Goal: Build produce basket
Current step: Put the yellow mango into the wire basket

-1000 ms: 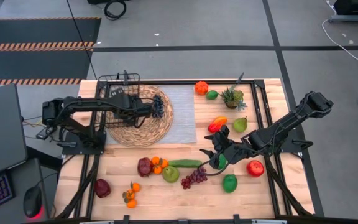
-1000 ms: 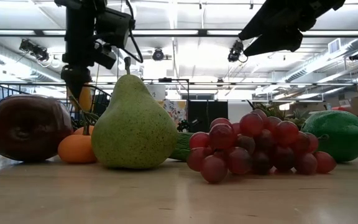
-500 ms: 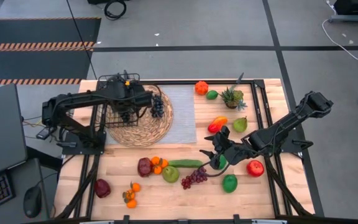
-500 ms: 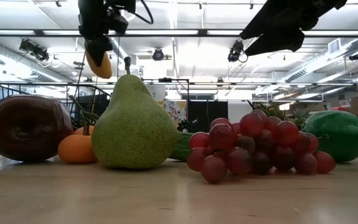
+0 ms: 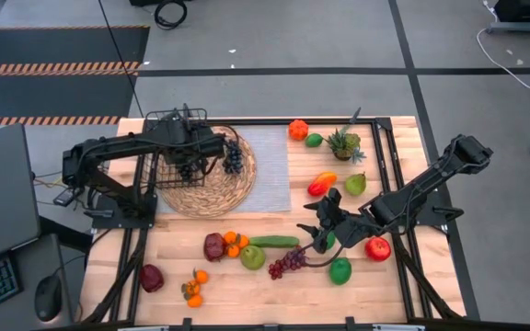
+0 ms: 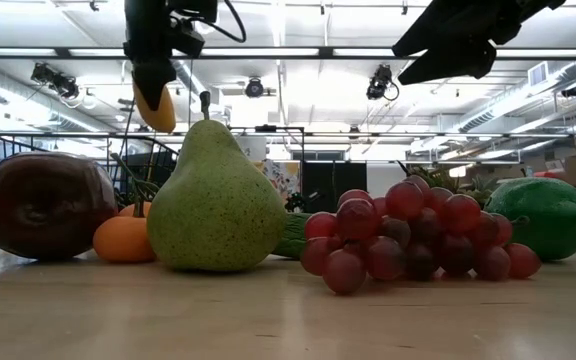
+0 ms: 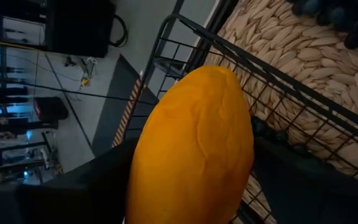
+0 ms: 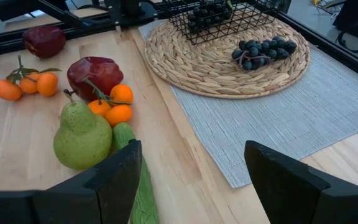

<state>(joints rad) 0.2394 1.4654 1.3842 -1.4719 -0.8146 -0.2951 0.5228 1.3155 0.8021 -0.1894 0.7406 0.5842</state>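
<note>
My left gripper (image 5: 191,156) hangs over the black wire basket (image 5: 155,119), shut on a yellow-orange mango (image 7: 191,149). The basket stands on the round woven mat (image 5: 219,188) and has dark grapes (image 8: 207,12) in it; another dark bunch (image 5: 233,158) lies on the mat beside it. My right gripper (image 5: 325,225) is open and hovers above the wooden table, near the cucumber (image 5: 274,242), the green pear (image 5: 253,256) and the red grapes (image 5: 287,263). Other produce lies scattered over the near and right parts of the table. My left gripper pinches the mango between its two fingers (image 7: 104,180), one on each long side. The fingers come from above, pointing down, and lie along the fruit. The mango's free end (image 6: 155,115) hangs below the gripper, lifted clear above the basket's mesh (image 7: 278,112).
A spiky potted plant (image 5: 343,142) stands near the far right, by an orange (image 5: 298,130), a lime (image 5: 314,140), an orange-red mango (image 5: 321,183) and a small pear (image 5: 355,184). Dark red apples (image 5: 214,245), oranges (image 5: 193,290), a lime (image 5: 339,270) and a red apple (image 5: 377,247) lie near.
My left gripper has risen with the mango and moved slightly toward the table's far side, staying over the basket. The mango stayed pinched throughout.
</note>
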